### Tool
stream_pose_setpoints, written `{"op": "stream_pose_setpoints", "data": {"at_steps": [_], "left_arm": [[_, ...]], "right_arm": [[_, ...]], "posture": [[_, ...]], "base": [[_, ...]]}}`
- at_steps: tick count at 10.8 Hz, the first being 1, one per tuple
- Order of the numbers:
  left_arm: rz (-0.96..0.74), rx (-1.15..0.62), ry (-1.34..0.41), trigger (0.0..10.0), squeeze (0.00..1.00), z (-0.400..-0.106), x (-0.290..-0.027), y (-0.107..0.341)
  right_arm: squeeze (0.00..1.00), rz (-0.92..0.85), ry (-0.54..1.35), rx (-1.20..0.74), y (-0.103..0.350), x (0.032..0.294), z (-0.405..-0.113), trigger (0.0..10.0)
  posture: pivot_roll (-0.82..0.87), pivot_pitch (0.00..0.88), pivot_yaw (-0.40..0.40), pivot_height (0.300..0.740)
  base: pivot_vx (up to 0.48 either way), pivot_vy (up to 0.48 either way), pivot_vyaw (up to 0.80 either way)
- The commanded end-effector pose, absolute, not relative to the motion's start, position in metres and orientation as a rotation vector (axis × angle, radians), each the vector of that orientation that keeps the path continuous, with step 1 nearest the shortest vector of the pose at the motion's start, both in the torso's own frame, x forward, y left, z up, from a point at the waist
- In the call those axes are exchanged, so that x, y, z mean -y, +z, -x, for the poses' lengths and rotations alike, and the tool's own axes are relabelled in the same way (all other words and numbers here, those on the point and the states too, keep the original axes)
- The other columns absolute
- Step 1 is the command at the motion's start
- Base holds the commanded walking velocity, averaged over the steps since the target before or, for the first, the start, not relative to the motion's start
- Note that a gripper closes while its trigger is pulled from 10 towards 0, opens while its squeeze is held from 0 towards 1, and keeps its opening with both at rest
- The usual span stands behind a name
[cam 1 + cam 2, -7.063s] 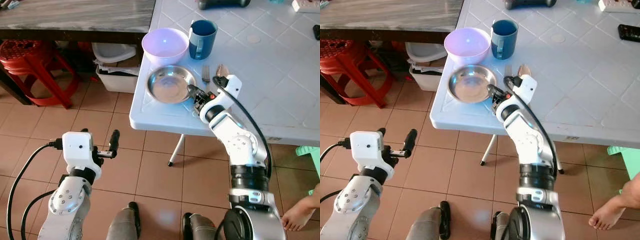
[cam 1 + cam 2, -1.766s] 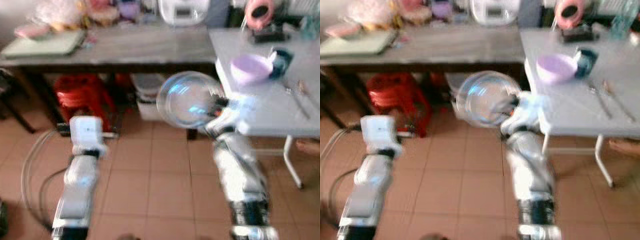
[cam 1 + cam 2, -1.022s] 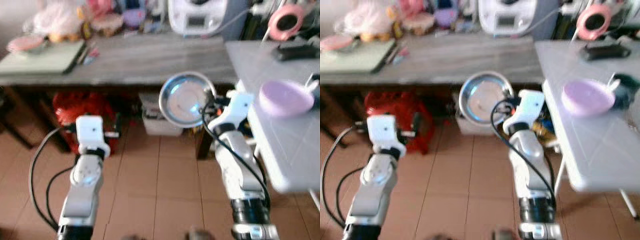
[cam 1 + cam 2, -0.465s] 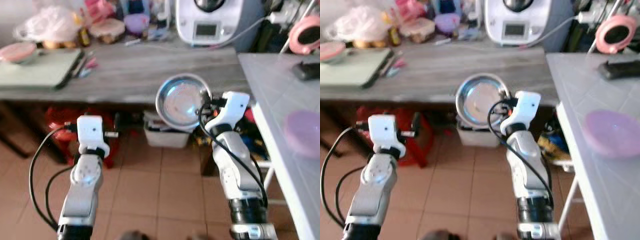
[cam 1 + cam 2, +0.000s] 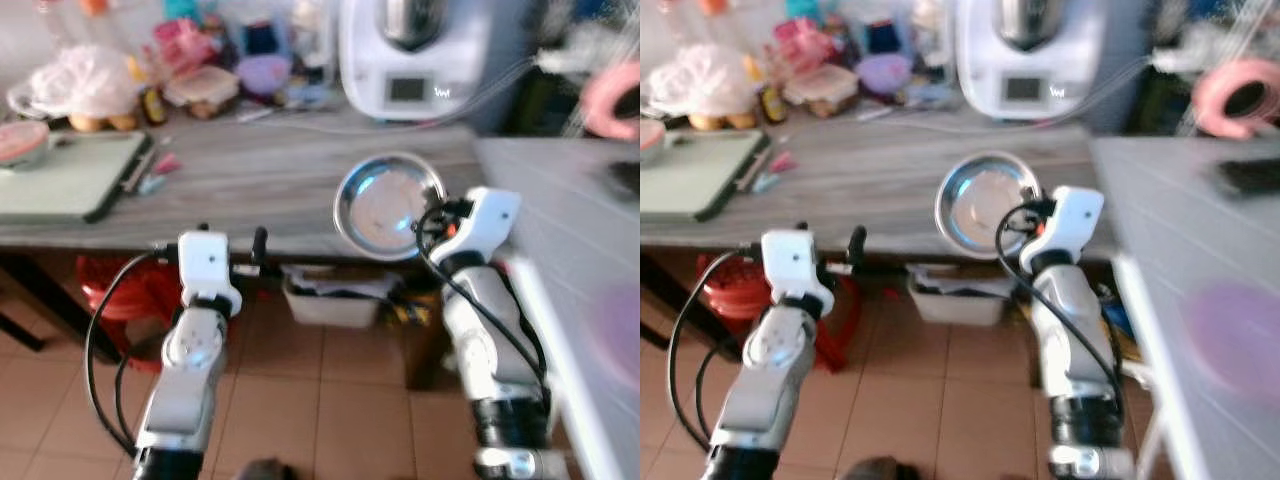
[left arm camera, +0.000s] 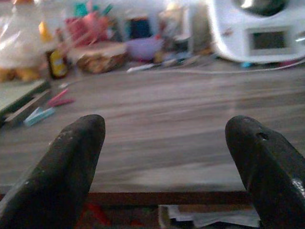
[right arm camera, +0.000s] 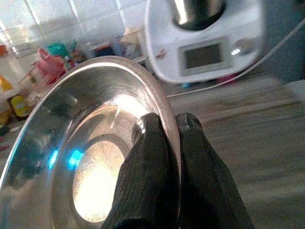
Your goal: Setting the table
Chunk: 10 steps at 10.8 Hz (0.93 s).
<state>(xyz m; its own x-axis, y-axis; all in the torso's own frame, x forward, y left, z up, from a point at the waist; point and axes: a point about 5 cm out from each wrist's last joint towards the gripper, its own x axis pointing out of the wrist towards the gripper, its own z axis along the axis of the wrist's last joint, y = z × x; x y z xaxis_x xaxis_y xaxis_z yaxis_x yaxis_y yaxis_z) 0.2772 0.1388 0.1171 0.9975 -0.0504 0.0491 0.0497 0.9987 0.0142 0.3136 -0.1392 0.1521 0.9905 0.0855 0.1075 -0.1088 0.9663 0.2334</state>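
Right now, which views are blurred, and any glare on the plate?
Head views: soft, the right side smeared most, the white table nearly featureless. Right wrist view: right hand pinching the plate rim, bright white and blue glare on it. Left wrist view: left hand open, its fingers and background out of focus.

A long grey wooden bench (image 5: 250, 190) stands over a floor of brown tiles (image 5: 330, 400), a red stool (image 5: 120, 290) is under it, and a white table (image 5: 580, 230) is beside its right end.

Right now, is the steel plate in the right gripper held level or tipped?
Tipped. The steel plate stands nearly on edge, its hollow facing the camera, its rim pinched by the right gripper.
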Motion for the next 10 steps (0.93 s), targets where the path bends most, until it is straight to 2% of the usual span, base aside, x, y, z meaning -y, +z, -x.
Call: {"op": "stream_pose_setpoints", "data": {"at_steps": [1, 3, 5, 8, 10], "left_arm": [[-0.017, 0.035, -0.045, 10.0, 0.0, -0.278, -0.142, 0.116], [-0.037, 0.048, -0.038, 10.0, 0.0, -0.279, -0.141, 0.118], [-0.049, 0.078, -0.045, 10.0, 0.0, -0.279, -0.14, 0.124], [-0.079, 0.064, -0.015, 10.0, 0.0, -0.273, -0.149, 0.122], [-0.106, 0.07, -0.004, 10.0, 0.0, -0.26, -0.157, 0.126]], "right_arm": [[0.0, -0.235, 0.12, 0.109, 0.156, 0.134, -0.315, 10.0], [0.0, -0.241, 0.125, 0.109, 0.156, 0.133, -0.317, 10.0], [0.0, -0.246, 0.129, 0.089, 0.152, 0.132, -0.318, 10.0], [0.0, -0.378, 0.065, -0.034, 0.134, 0.137, -0.33, 10.0], [0.0, -0.428, -0.011, -0.084, 0.136, 0.143, -0.347, 10.0]], "posture": [[-0.01, 0.04, 0.066, 0.74], [-0.01, 0.038, 0.066, 0.74], [0.0, 0.045, 0.065, 0.74], [0.01, 0.072, 0.07, 0.74], [0.03, 0.144, 0.077, 0.74]], "base": [[0.311, 0.368, 0.0], [0.277, 0.39, 0.0], [0.0, 0.0, 0.0], [0.0, 0.0, 0.0], [0.0, 0.0, 0.0]]}}
